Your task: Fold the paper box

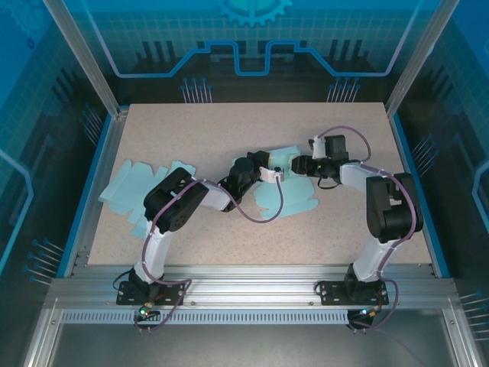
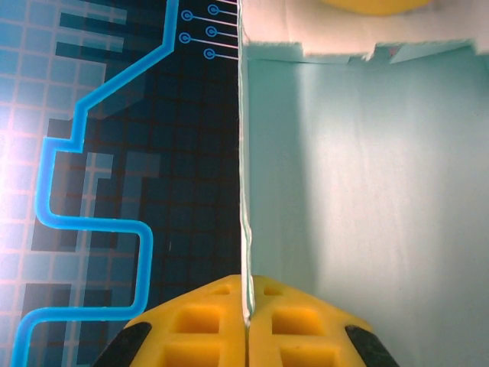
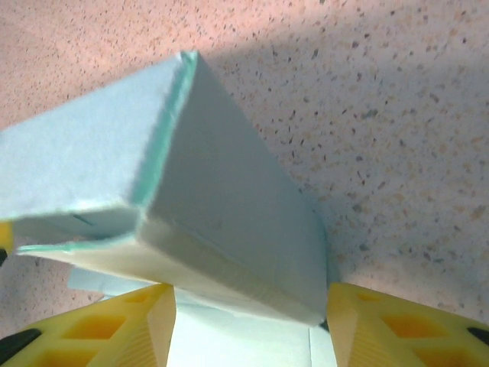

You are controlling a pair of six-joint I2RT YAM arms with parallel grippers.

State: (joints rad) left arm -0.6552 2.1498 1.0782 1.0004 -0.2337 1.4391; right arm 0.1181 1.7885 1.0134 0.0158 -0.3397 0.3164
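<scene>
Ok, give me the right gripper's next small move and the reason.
Probably ease the right gripper shut on the paper box. Its fingers straddle the folded-up end, and firm contact cannot be told. The left gripper is shut on a thin wall, so the box should stay put while squeezed.

The top external camera looks down from above and behind the robot, far enough back to take in the whole table (image 1: 306, 237). The left wrist camera sits tight against the paper box (image 2: 367, 168), facing along its wall toward the enclosure wall (image 2: 114, 153). The right wrist camera looks steeply down, close on the same box and table.
</scene>
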